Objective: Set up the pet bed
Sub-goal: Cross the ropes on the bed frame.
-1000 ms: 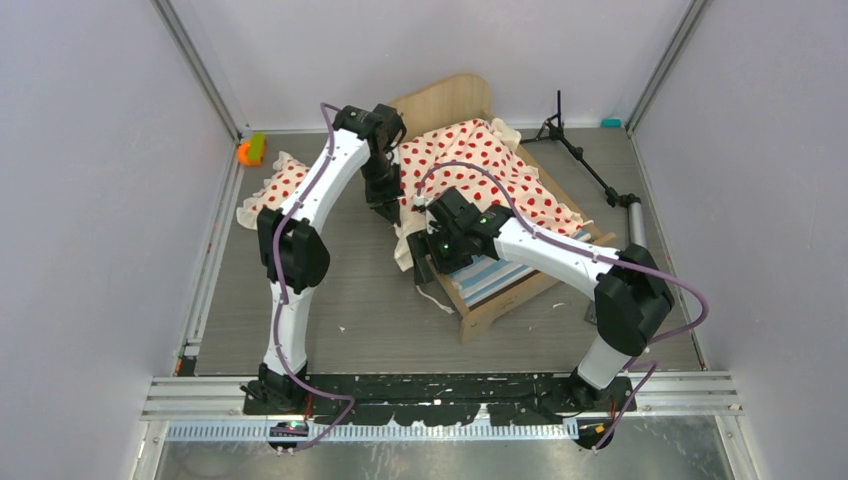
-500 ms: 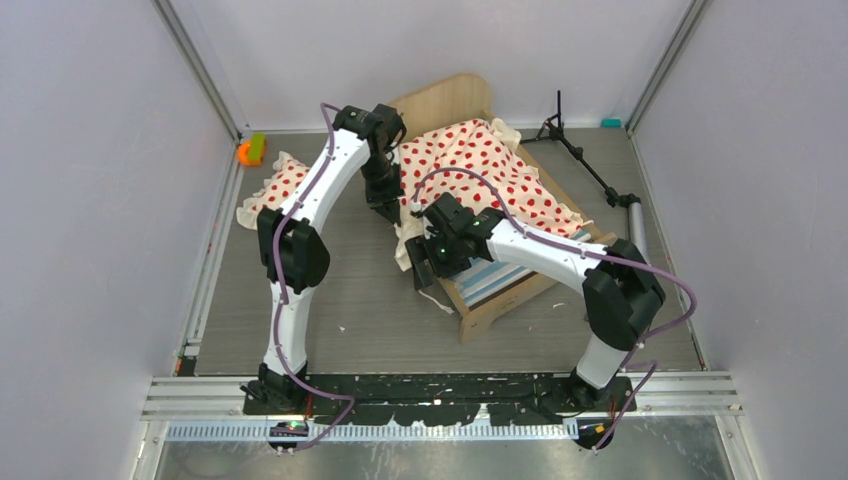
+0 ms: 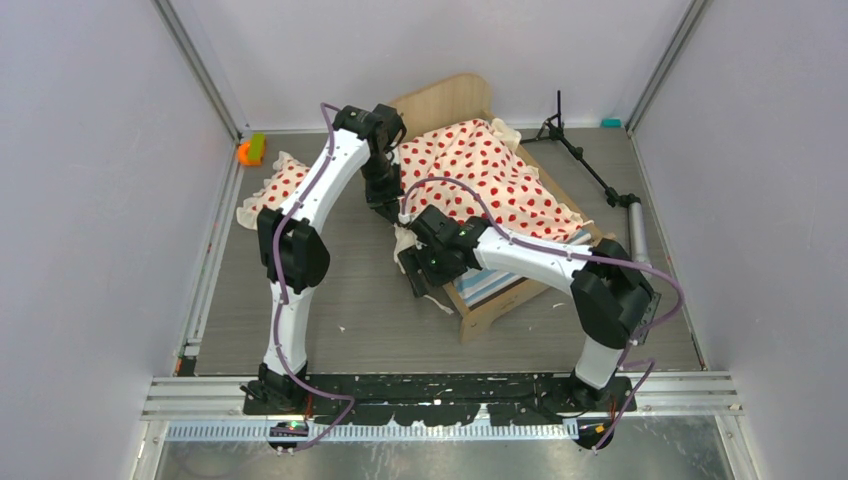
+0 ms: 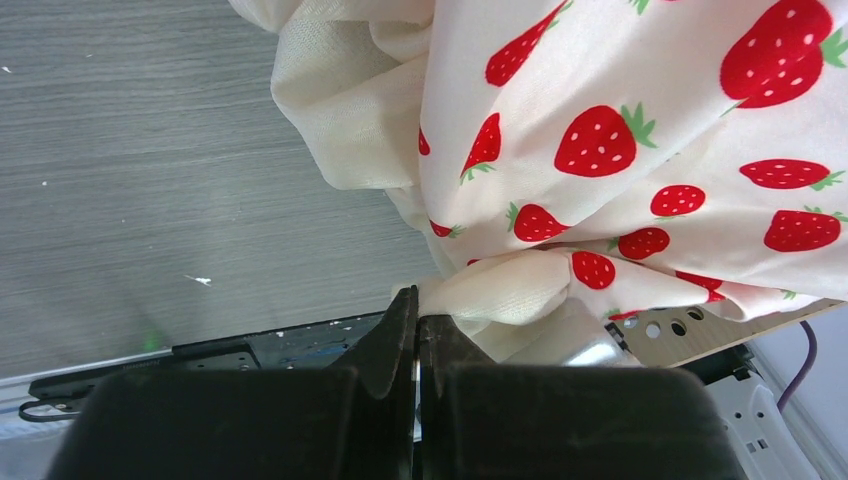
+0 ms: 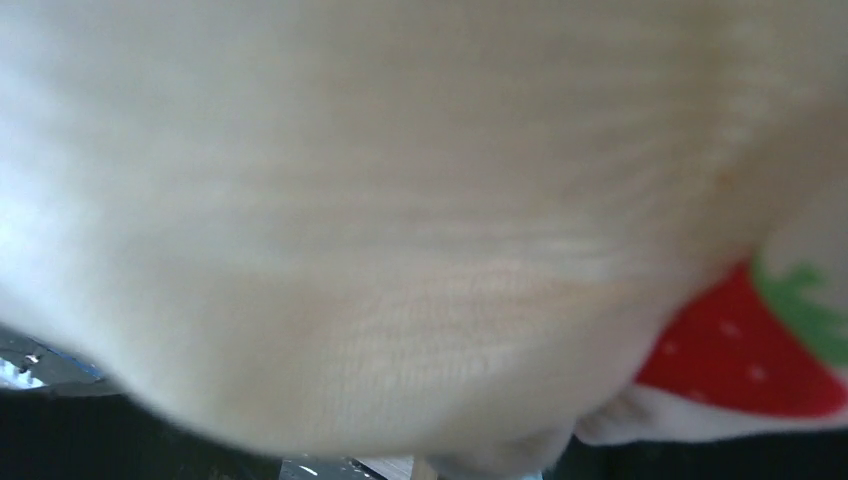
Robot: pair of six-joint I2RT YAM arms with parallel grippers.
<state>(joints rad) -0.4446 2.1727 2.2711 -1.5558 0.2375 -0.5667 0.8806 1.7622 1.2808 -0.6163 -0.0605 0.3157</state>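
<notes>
The pet bed (image 3: pixel 503 306) is a light-wood frame lying at an angle mid-table, with its striped mattress (image 3: pixel 492 279) showing at the near end. A cream blanket with red strawberries (image 3: pixel 480 165) covers most of it. My left gripper (image 3: pixel 385 208) stands at the bed's left side. In the left wrist view the left gripper (image 4: pixel 418 303) is shut, pinching the blanket's cream ruffle (image 4: pixel 500 295). My right gripper (image 3: pixel 418 272) is low at the bed's near-left corner, against the hanging blanket corner. Blurred cream cloth (image 5: pixel 400 220) fills the right wrist view and hides its fingers.
A matching strawberry pillow (image 3: pixel 275 186) lies on the table left of the bed. A black tripod stand (image 3: pixel 580 152) and a silver cylinder (image 3: pixel 635 226) lie to the right. An orange-green object (image 3: pixel 250 150) sits at the back left. Walls close in on both sides.
My right arm has come down a little at the blanket's hanging near-left corner. The left arm has kept still with its pinch.
</notes>
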